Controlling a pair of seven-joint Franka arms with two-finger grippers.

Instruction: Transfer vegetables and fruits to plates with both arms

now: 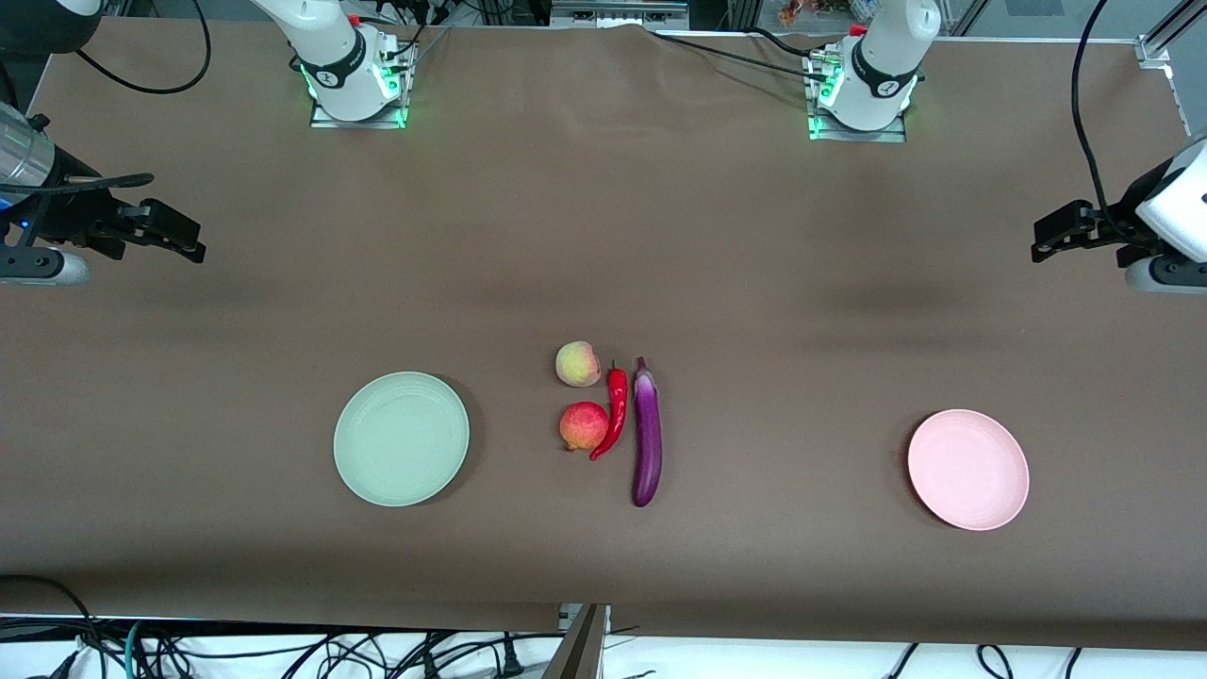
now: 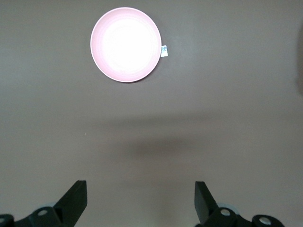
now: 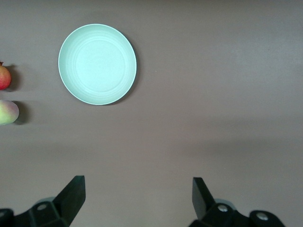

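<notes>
The peach [image 1: 577,364], the red-orange pomegranate-like fruit [image 1: 584,426], the red chili pepper [image 1: 615,410] and the purple eggplant [image 1: 647,438] lie close together mid-table. The mint green plate [image 1: 401,438] lies empty toward the right arm's end, the pink plate [image 1: 968,469] empty toward the left arm's end. My right gripper [image 1: 193,240] hangs open and empty over bare cloth at its end; its wrist view shows the open fingers [image 3: 71,194], the green plate [image 3: 97,64], the pomegranate-like fruit [image 3: 4,77] and the peach [image 3: 7,112]. My left gripper [image 1: 1037,240] is open and empty over its end; its wrist view shows the pink plate [image 2: 126,44].
A brown cloth [image 1: 754,283] covers the whole table. A small white tag [image 2: 164,50] sticks out from the rim of the pink plate. Cables hang along the table edge nearest the front camera [image 1: 377,651]. Both arm bases stand at the edge farthest from that camera.
</notes>
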